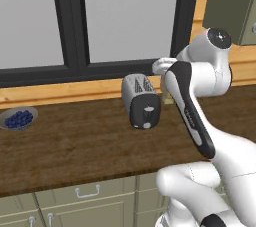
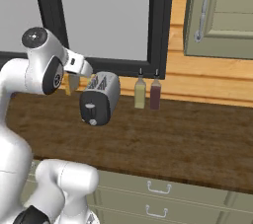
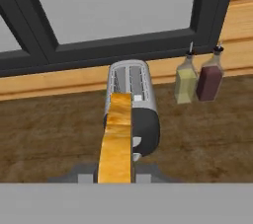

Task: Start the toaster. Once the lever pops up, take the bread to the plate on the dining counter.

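Well, at that moment I had the bread (image 3: pixel 116 139) pinched edge-on in the gripper (image 3: pixel 116 178), jaws drawn in tight on its lower edge, the slice standing up between the tips in the hand view. It was clear of the toaster (image 1: pixel 141 99), held above and a little to the near side of it, and both slots looked empty. The toaster sat on the worktop (image 1: pixel 75 141) under the window (image 1: pixel 100 16), its black end face toward me; I thought the lever (image 3: pixel 137 142) showed as a pale tab beside the slice, though the bread covered part of that face, so I could not be sure of its position.

I judged the slice light and fairly stiff once toasted, but crumbly: a hard squeeze could crack the crust, and a thin edge grip could let it pivot on a fast swing. Hold on the flat faces, near the middle of one edge, seemed the sound choice, and that was roughly where I had it.

Two bottles (image 2: pixel 147 93) stood just right of the toaster against the back wall, and a bowl (image 1: pixel 18 118) of blueberries lay well off to the left. I reckoned the carry to the plate was what remained.
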Motion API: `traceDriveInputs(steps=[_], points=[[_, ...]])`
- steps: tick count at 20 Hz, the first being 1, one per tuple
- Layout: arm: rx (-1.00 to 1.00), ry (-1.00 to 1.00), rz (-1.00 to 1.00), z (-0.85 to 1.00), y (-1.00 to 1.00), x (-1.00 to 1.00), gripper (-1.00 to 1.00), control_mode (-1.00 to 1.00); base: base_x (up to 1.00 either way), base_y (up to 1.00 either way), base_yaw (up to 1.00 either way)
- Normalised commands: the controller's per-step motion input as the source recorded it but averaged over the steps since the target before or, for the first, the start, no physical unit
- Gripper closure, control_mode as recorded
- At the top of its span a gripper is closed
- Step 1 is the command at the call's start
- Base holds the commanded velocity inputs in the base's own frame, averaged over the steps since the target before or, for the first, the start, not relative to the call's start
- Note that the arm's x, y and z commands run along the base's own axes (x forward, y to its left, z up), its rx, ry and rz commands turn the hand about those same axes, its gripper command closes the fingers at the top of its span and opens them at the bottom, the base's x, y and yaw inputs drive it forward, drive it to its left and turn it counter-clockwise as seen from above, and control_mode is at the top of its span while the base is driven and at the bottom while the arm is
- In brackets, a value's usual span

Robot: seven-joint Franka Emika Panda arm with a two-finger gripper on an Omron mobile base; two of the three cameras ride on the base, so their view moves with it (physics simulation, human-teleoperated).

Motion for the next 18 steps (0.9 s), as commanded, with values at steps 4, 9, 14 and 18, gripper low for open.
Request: traceDriveInputs(steps=[4,9,14,18], points=[[0.0,0.02,0.0,-0.54,0.0,-0.99,1.0,-1.0,0.0,0.0,0.0],[0.0,0.0,0.0,-0.14,0.0,-0.39,1.0,1.0,-0.6,0.1,0.03],[0.0,0.0,0.0,0.0,0.0,0.0,1.0,1.0,-0.74,0.71,0.66],[0.0,0.0,0.0,0.0,0.0,0.0,1.0,1.0,-0.24,0.53,0.98]])
